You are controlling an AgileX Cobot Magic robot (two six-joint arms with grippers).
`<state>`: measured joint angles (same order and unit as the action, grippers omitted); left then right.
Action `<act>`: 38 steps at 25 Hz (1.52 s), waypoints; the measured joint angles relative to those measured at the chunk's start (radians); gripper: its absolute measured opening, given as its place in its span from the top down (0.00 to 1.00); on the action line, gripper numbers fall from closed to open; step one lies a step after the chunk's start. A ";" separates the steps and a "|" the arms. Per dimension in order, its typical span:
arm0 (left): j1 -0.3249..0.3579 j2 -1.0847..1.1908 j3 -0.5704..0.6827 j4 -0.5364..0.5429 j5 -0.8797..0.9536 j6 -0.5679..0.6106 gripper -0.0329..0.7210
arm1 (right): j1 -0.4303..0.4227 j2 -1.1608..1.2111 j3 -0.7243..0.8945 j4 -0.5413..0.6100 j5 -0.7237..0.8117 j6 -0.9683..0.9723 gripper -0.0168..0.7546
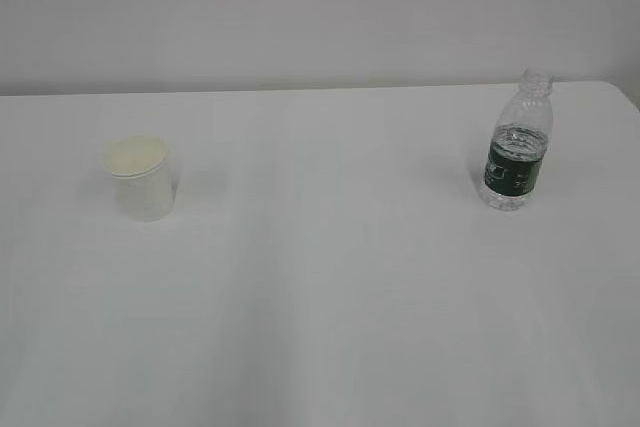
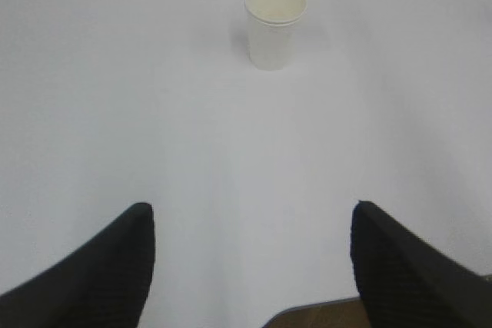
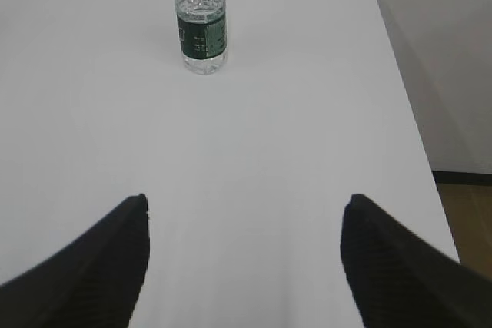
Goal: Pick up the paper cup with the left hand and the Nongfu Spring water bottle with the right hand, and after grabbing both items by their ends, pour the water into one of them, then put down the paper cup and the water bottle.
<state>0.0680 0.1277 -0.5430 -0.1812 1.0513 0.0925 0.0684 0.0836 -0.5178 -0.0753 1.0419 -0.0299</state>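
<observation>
The left end effector [image 2: 250, 266] has its two black fingers [image 2: 108, 266] spread wide apart with nothing between them; bare white counter [image 2: 154, 113] shows in the gap, with the counter's edge and a brown patch beyond it at the lower right. Straight ahead of it, well apart, the paper cup [image 2: 274, 24] stands upright with its mouth open, lying close to the line midway between the fingers but slightly to its right. The right end effector [image 3: 244, 266] is likewise spread wide and empty. The Nongfu Spring water bottle [image 3: 201, 21] stands upright well ahead of it, uncapped, shifted a little left of the line between the fingers, with the counter's far right edge beyond.

In the exterior view neither arm appears. The paper cup [image 1: 140, 177] sits on the left of the counter [image 1: 320, 297] and the bottle [image 1: 518, 147] on the right, well apart from each other. The water [image 1: 515, 142] seems to reach to about the top of the dark green label; the cup's inside looks cream-white, and whether it holds anything cannot be told.

By my judgement the task stands at its opening step: the approach, with nothing yet grasped. The next move calls for each arm to travel forward and down towards its own item, the right one drifting slightly left to centre the bottle, keeping the fingers apart until they straddle it. The cup is light and thin-walled, so a soft squeeze is probably wise; the open bottle should stay upright during lifting.
</observation>
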 joint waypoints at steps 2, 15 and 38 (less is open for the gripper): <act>0.000 0.012 -0.012 0.000 -0.015 0.000 0.19 | 0.000 0.010 -0.009 0.000 -0.015 0.000 0.21; 0.000 0.110 -0.036 0.000 -0.107 0.000 0.19 | 0.000 0.114 -0.017 0.001 -0.122 -0.001 0.21; 0.000 0.267 -0.036 0.000 -0.289 0.000 0.19 | 0.000 0.278 -0.017 0.001 -0.346 -0.001 0.21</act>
<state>0.0680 0.3949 -0.5795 -0.1812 0.7619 0.0925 0.0684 0.3614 -0.5344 -0.0746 0.6954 -0.0314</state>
